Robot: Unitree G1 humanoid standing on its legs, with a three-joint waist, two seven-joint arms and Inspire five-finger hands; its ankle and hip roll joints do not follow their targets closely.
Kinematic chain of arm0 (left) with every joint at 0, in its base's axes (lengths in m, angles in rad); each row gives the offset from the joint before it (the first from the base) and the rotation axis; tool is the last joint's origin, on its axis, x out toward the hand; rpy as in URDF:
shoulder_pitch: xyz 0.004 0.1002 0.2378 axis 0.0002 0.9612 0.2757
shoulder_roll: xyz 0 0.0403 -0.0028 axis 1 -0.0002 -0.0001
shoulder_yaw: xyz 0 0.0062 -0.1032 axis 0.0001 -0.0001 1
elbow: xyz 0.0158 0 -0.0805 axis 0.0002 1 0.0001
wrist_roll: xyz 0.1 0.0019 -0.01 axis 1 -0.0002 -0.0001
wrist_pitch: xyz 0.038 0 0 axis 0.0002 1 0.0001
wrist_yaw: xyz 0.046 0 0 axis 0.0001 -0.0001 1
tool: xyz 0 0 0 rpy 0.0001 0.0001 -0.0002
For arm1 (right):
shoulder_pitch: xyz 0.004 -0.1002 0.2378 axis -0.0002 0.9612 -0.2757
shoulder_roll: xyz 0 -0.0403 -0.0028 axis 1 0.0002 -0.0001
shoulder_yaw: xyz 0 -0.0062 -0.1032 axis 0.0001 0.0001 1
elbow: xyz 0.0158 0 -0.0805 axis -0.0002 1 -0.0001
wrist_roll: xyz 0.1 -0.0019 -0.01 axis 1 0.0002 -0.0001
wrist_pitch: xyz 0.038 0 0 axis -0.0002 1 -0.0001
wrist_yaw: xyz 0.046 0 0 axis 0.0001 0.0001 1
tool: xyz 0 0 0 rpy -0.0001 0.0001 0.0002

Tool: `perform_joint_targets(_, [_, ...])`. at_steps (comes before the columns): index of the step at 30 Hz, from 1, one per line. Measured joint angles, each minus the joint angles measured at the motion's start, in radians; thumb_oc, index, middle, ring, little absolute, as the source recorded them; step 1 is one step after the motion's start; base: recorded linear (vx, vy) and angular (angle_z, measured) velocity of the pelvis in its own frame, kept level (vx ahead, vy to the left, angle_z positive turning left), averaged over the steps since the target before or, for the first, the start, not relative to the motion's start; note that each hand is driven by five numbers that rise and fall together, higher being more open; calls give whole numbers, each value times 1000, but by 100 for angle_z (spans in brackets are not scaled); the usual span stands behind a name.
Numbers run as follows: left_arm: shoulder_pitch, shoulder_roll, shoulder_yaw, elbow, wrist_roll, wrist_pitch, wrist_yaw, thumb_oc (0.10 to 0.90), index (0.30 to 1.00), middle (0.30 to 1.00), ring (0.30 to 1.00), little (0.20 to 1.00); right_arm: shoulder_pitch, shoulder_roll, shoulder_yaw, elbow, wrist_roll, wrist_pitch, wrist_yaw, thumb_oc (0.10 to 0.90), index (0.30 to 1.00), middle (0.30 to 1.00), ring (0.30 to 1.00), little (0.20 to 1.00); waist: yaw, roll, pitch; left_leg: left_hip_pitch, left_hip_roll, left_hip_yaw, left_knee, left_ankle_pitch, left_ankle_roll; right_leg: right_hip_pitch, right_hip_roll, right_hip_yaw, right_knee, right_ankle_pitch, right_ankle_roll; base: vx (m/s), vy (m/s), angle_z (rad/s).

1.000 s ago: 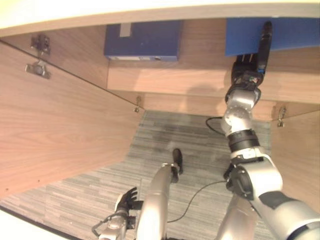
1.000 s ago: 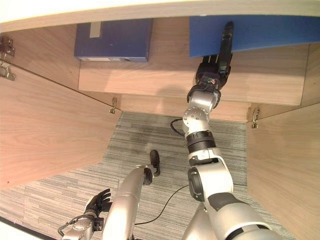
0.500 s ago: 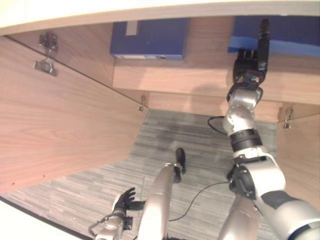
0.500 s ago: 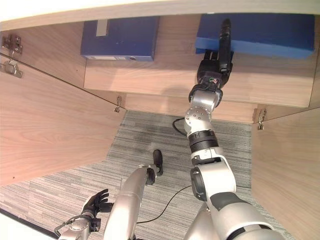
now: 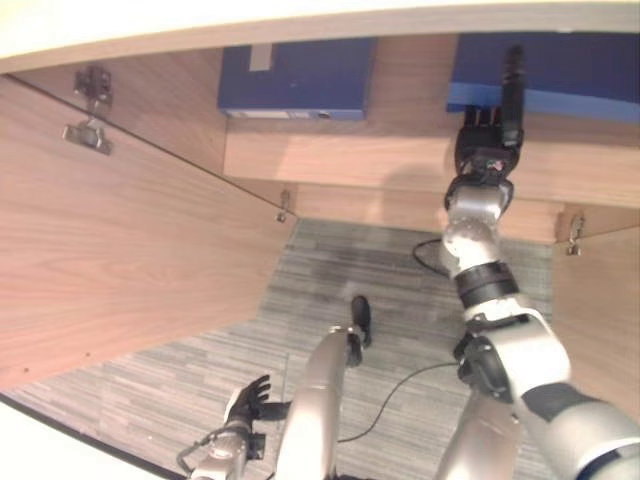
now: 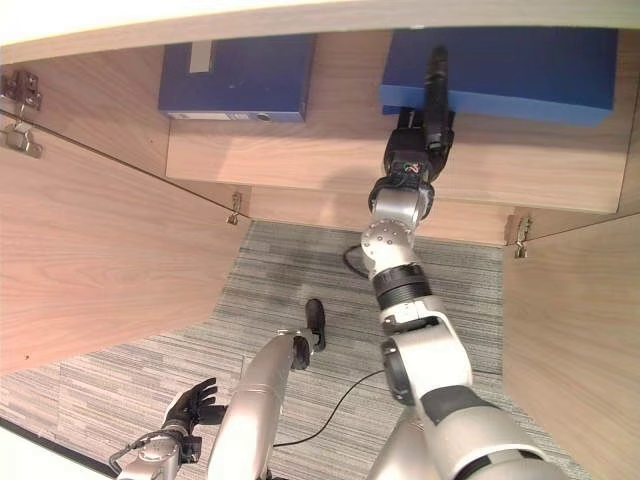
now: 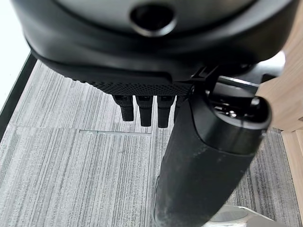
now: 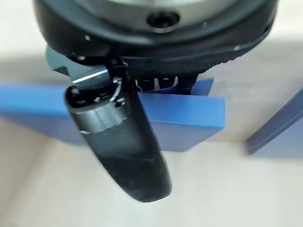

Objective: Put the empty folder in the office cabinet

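Observation:
A blue folder [image 6: 520,70] lies flat on the cabinet's upper shelf [image 6: 300,150], at the right. My right hand [image 6: 415,150] reaches up to the folder's near left corner. Its thumb [image 5: 512,80] lies along the folder's face. In the right wrist view the fingers [image 8: 165,84] go behind the folder [image 8: 189,118], but the hand is open. My left hand [image 5: 250,400] hangs low over the carpet, its fingers [image 7: 142,111] relaxed and holding nothing.
A second, darker blue folder [image 5: 295,78] lies on the same shelf to the left. The left cabinet door [image 5: 120,230] and the right cabinet door [image 5: 600,300] stand open. Grey carpet [image 5: 330,270] lies below.
The folder has gone from tilted against the shelf to lying flat on it. My right hand and the folder's corner have shifted a little to the left. The left hand hangs as before.

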Motion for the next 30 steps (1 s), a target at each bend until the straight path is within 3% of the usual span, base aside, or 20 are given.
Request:
perform_joint_targets(2, [1, 9, -3, 0, 0, 0, -39, 800, 900, 900, 900, 900, -19, -134, 207, 58, -126, 165, 62, 800, 900, 900, 900, 900, -5, -1, 0, 0, 3, 0, 1, 0, 0, 2, 3, -1, -4, 3, 1, -22, -43, -3])
perform_joint_targets(3, [1, 12, -3, 2, 0, -1, -56, 800, 900, 900, 900, 900, -25, -172, 258, 58, -179, 225, 103, 800, 900, 900, 900, 900, -5, -1, 0, 0, 4, -1, 1, 0, 0, 3, 6, -2, -7, 4, 1, -8, -24, -5])
perform_joint_targets(7, [2, 35, -14, -3, 0, -4, -105, 800, 900, 900, 900, 900, -83, -210, 321, 106, -314, 346, 219, 800, 900, 900, 900, 900, -13, -2, -1, 0, 15, -1, 0, 2, -2, 9, 19, -7, -22, 14, -3, 0, -7, -5])
perform_joint_targets(10, [1, 37, -14, -3, 0, -3, -106, 800, 900, 900, 900, 900, -110, -202, 320, 131, -335, 384, 243, 800, 900, 900, 900, 900, -21, -2, -1, 0, 17, -1, -1, 3, -3, 11, 22, -7, -27, 19, -6, 0, 0, 0])
perform_joint_targets(15, [1, 37, -13, -5, -1, -6, -105, 800, 900, 900, 900, 900, -109, -158, 260, 134, -302, 384, 240, 800, 900, 900, 900, 900, -29, -3, 0, 0, 19, 1, -2, 4, -2, 13, 27, -7, -40, 26, -7, -1, -4, -2])
perform_joint_targets(23, [1, 38, -13, -1, -2, -3, -106, 800, 900, 900, 900, 900, -132, -167, 318, 171, -368, 403, 267, 800, 900, 900, 900, 900, -29, -10, 3, 0, 20, 3, -8, 8, 1, 20, 31, -9, -63, 41, -2, 0, 0, 0])
perform_joint_targets(26, [1, 42, -11, -2, -3, -4, -106, 800, 900, 900, 900, 900, -176, -190, 383, 201, -435, 424, 294, 800, 900, 900, 900, 900, -29, -17, 6, 0, 19, 4, -16, 14, 1, 21, 32, -11, -72, 48, -4, 0, 0, 0])
perform_joint_targets(28, [1, 46, -11, -1, -3, -4, -108, 800, 900, 900, 900, 900, -225, -228, 489, 223, -563, 434, 321, 800, 900, 900, 900, 900, -29, -22, 8, 0, 19, 4, -20, 16, 2, 23, 34, -12, -81, 54, -5, -12, 13, -2])
perform_joint_targets(29, [1, 49, -11, 0, -3, -3, -108, 800, 900, 900, 900, 900, -291, -255, 561, 244, -710, 454, 371, 800, 900, 900, 900, 900, -32, -27, 10, 0, 19, 6, -21, 17, 3, 27, 36, -12, -91, 62, -5, -21, 30, -4])
perform_joint_targets(30, [1, 51, -11, 0, -3, -4, -109, 800, 900, 900, 900, 900, -305, -259, 579, 244, -736, 460, 379, 800, 900, 900, 900, 900, -32, -29, 11, 0, 20, 6, -21, 18, 4, 28, 38, -12, -95, 64, -3, -14, 25, -4])
